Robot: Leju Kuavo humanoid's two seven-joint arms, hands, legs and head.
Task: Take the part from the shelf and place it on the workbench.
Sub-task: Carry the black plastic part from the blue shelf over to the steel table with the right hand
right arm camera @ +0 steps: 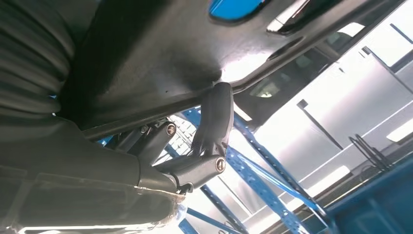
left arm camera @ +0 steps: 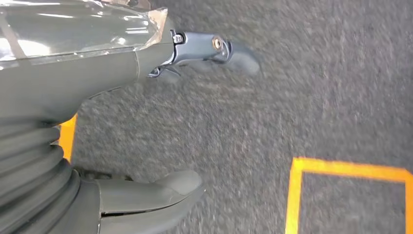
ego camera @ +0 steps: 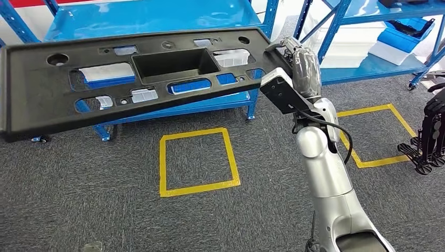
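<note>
long black plastic panel (ego camera: 131, 79) is up in the air in front of the blue shelf (ego camera: 152, 21), clear of it, tilted slightly. right hand (ego camera: 299, 60) grips the panel's end farthest from the shelf's left post, fingers (right arm camera: 214, 119) hooked under its edge. left hand (left arm camera: 146, 122) hangs over grey carpet near yellow floor tape (left arm camera: 297, 195), fingers spread, holding nothing. risk: a one-ended hold on a long part, so it could sag, twist or slip out, or clip the shelf post on a turn. desk not seen.
</note>
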